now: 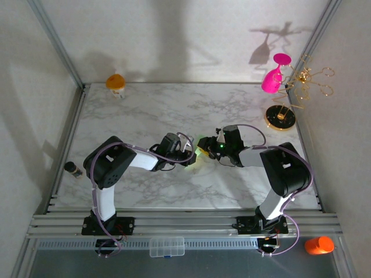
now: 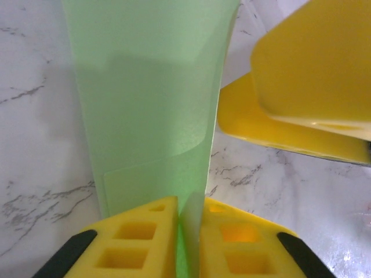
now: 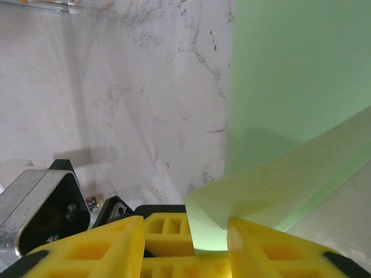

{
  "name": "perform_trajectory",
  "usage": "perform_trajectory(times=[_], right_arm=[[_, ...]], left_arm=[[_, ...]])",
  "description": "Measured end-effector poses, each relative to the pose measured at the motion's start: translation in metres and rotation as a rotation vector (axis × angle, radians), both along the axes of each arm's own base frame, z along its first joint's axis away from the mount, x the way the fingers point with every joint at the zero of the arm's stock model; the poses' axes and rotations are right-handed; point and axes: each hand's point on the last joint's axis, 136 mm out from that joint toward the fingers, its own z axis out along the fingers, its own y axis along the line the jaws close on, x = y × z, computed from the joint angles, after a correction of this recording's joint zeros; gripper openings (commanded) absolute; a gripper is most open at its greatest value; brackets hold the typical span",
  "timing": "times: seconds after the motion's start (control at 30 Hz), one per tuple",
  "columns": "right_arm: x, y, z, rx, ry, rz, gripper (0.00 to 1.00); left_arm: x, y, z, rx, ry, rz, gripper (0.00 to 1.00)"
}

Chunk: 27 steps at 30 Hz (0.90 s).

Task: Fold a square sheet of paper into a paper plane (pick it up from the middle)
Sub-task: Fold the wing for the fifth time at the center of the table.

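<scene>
The square sheet of paper (image 1: pixel 202 152) is pale green and partly folded, held up between the two arms over the middle of the marble table. My left gripper (image 2: pixel 188 205) is shut on its near folded edge, and the sheet (image 2: pixel 151 87) stretches away above the fingers. My right gripper (image 3: pixel 185 226) stands open. A folded corner of the paper (image 3: pixel 295 75) sits between its fingers and leans on the right finger (image 3: pixel 272 249). In the top view, the left gripper (image 1: pixel 190 156) and right gripper (image 1: pixel 211 149) nearly touch. The right gripper's yellow fingers (image 2: pixel 307 75) loom at the upper right of the left wrist view.
A gold stand (image 1: pixel 280 117) with a pink glass (image 1: pixel 272 78) hanging on it is at the back right. An orange object (image 1: pixel 115 82) sits at the back left, a small dark bottle (image 1: pixel 72 168) at the left edge. A clear box (image 1: pixel 167 246) and an orange item (image 1: pixel 319 245) lie by the near rail.
</scene>
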Motion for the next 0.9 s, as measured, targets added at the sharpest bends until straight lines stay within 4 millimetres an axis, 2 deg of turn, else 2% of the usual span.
perform_trajectory(times=[0.13, 0.37, 0.57, 0.9], right_arm=[[0.001, -0.003, -0.001, -0.022, -0.010, -0.010, 0.45], [0.005, -0.009, 0.017, -0.037, -0.087, -0.034, 0.47], [0.005, -0.008, 0.016, -0.040, -0.108, -0.012, 0.45], [-0.002, -0.001, -0.013, -0.045, -0.055, 0.052, 0.43]], left_arm=[[0.001, 0.001, 0.000, -0.009, 0.013, 0.011, 0.13], [0.002, 0.002, 0.000, -0.034, 0.041, 0.033, 0.12], [0.004, 0.003, 0.000, -0.062, 0.069, 0.055, 0.10], [0.004, 0.003, 0.000, -0.090, 0.112, 0.070, 0.10]])
